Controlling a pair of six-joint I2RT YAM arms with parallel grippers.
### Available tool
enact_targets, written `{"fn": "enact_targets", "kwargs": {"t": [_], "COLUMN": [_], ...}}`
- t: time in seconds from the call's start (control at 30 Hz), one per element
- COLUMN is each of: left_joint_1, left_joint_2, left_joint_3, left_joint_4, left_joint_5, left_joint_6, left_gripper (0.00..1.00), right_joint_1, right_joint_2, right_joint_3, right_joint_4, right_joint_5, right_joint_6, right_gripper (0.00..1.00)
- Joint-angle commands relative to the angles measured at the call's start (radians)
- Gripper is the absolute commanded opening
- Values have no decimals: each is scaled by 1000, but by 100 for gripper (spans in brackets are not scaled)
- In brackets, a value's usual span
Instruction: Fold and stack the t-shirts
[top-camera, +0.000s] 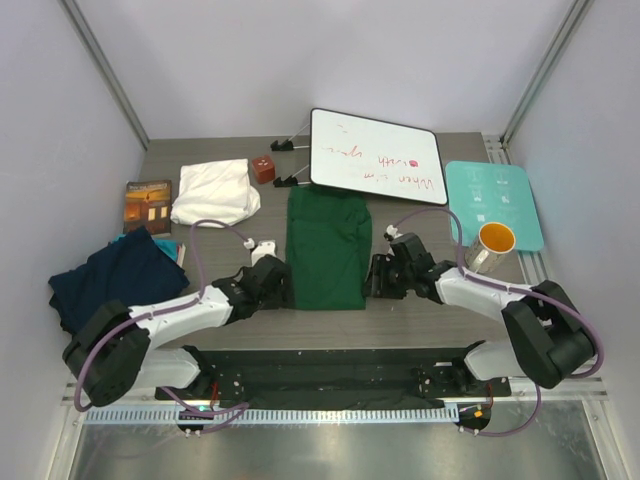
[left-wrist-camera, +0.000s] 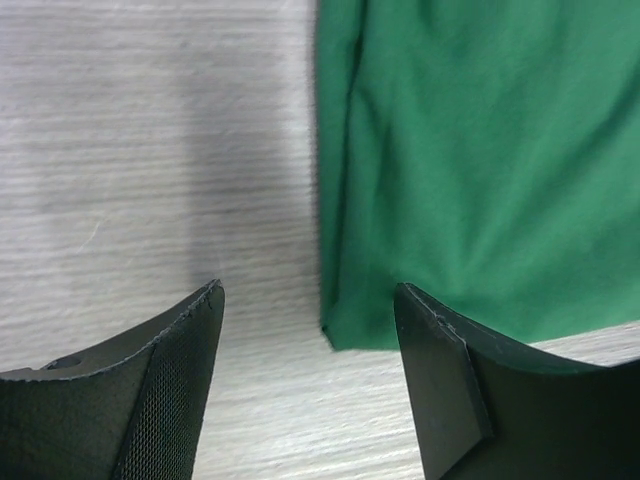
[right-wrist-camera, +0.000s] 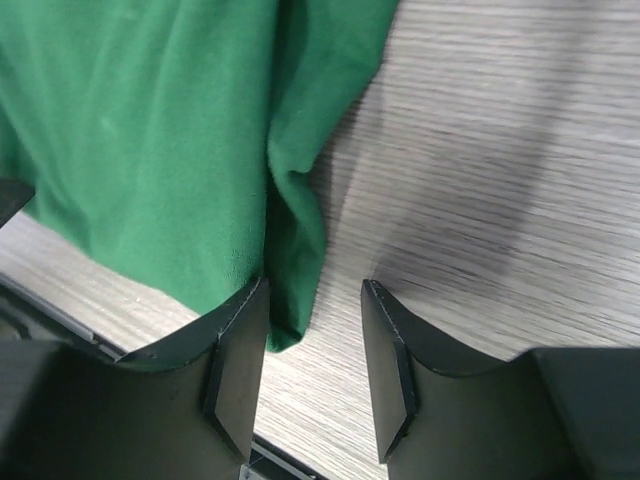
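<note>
Left fingers (left-wrist-camera: 170, 400) spread wide beside dark green t-shirt (top-camera: 327, 250) corner, right fingers (right-wrist-camera: 240, 350) parted, released, shirt edge between them

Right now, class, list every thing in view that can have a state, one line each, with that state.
green t-shirt, folded into a long strip, lying flat
navy t-shirt, unfolded, bunched up
white t-shirt, loosely folded
book, closed
whiteboard, written on
left gripper, open, holding nothing
right gripper, open, green cloth edge between its jaws, not clamped
</note>
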Motion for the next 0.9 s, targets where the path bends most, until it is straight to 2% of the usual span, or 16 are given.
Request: {"fn": "enact_targets", "kwargs": {"t": [0.0,0.3,0.53,0.87], "left_joint_1": [5,5,5,5], "left_joint_2": [52,85,115,168], "left_joint_3": [-7,-1,22,38], "left_joint_4": [41,42,35,28], "left_joint_5": [54,63,72,83], "left_joint_6": [-5,1,2,-4], "left_gripper": [70,69,68,67], "right_joint_1": [4,4,5,5], "right_joint_2": [-2,-157,-270,-171], "right_joint_3": [-42,-168,-185,-220], "right_joint_4": [24,11,-26,188], "right_joint_5": [-56,-14,87,-48], "right_joint_6": [4,19,55,88], "right_gripper": [49,52,51,51]}}
